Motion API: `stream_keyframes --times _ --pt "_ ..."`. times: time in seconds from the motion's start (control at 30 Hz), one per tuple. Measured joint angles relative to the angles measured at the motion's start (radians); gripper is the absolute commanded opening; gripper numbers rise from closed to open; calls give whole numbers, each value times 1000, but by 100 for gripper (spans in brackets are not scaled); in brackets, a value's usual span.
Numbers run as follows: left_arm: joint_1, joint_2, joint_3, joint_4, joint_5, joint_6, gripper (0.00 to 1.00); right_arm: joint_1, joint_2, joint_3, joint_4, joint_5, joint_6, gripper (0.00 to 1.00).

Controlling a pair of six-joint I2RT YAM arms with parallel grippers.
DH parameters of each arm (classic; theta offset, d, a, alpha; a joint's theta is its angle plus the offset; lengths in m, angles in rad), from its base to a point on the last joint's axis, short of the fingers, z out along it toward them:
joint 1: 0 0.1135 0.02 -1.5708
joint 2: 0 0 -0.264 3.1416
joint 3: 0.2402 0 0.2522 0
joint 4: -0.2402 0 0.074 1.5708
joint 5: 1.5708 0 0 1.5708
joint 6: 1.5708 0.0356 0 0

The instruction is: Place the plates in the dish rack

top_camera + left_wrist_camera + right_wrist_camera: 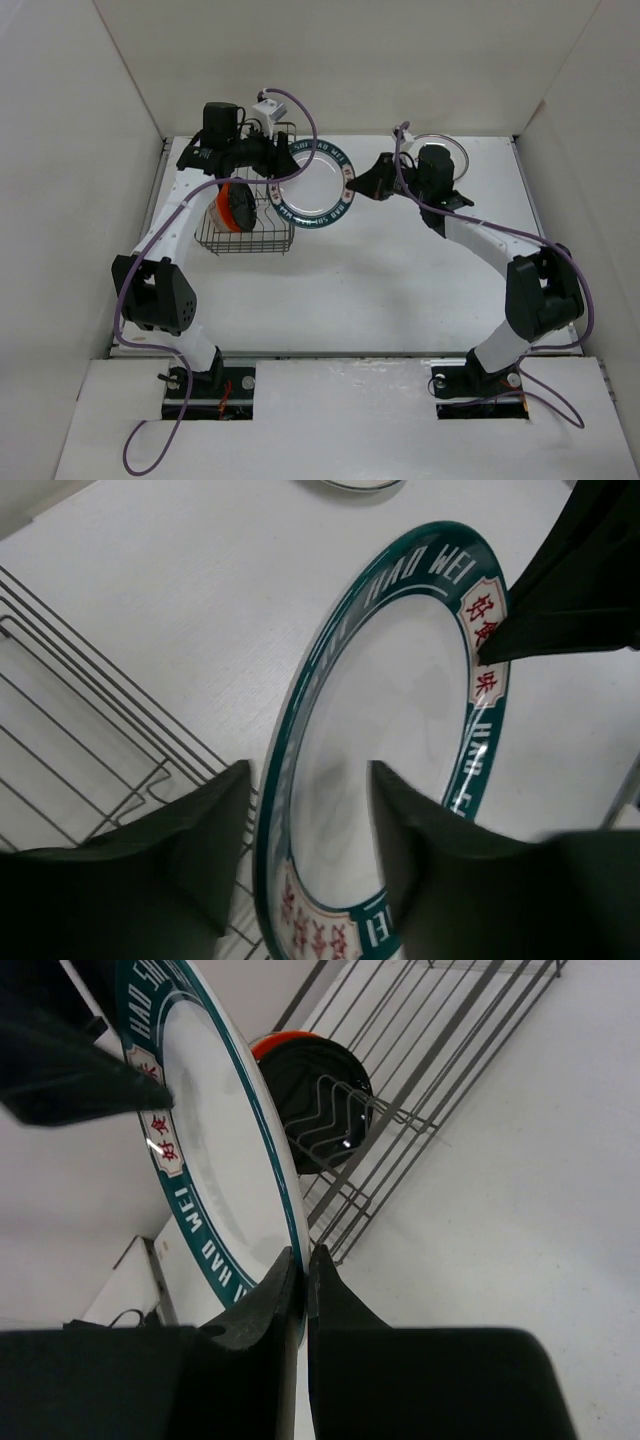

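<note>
At the near edge of the white counter (pixel 400 290) the left arm (pixel 170 225) and the right arm (pixel 485 240) reach away from the viewer. The left arm runs up beside the dish rack (pixel 255 243), a dark wire basket on the left part of the counter. Inside it two plates stand on edge between its wires. The orange plate (pixel 226 205) is on the left and the black plate (pixel 243 208) is just beside it on the right.

Just past them, at the rack's right side, the patterned plate (pixel 318 185) is held tilted off the counter. In the overhead view its left rim lies over the rack's far right corner. The plate is white with a dark blue-green border, which carries white lettering that includes "HAO WEI" and red characters in white panels.

The right hand (pixel 302 1260) grips this plate, its two fingers pressed narrow on the right rim, one on each face. The left hand (pixel 310 772) sits at the opposite rim, on the rack side. Its fingers are parted wider than the plate is thick, and the rim lies in the gap. Whether either finger touches the rim cannot be told.

Farthest off, the clear plate (pixel 458 151) lies flat on the counter, partly under the right arm and well apart from the rack.
</note>
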Motion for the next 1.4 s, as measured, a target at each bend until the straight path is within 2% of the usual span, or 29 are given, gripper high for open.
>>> stream_keyframes --times 0.03,0.07,0.13,0.17,0.2,0.23,0.27,0.4,0.53,0.73,1.0,1.17,1.4 --pt "0 0 -1 2 0 0 26 2 0 0 2 -7 -4 0" --pt "0 0 -1 3 -1 2 2 6 0 0 5 -12 -6 0" --pt "5 -3 -1 -4 66 -16 0 7 4 -2 -3 4 -32 0" --pt "6 -10 0 -12 83 -17 0 4 14 -2 3 0 -37 3" --pt "6 -13 1 -13 87 -13 0 3 19 -2 9 -6 -36 24" --pt "8 -14 1 -16 90 -13 0 4 19 -2 13 -11 -30 74" --pt "10 -14 1 -17 97 -12 0 7 19 0 18 -7 -21 100" --pt "27 -15 1 -25 58 -11 0 26 17 7 40 17 -16 100" --pt "107 -31 2 -27 -34 -43 0 30 4 6 8 79 -25 100" --pt "216 -114 4 -44 -377 -88 0 24 -16 6 -86 169 -54 100" --pt "166 -175 4 -80 -754 -104 0 23 -18 6 -168 217 -67 100" --pt "152 -168 4 -141 -848 -117 0 23 -21 6 -198 233 -68 100" --pt "131 -161 15 -193 -877 -146 0 23 -25 6 -213 238 -69 100"
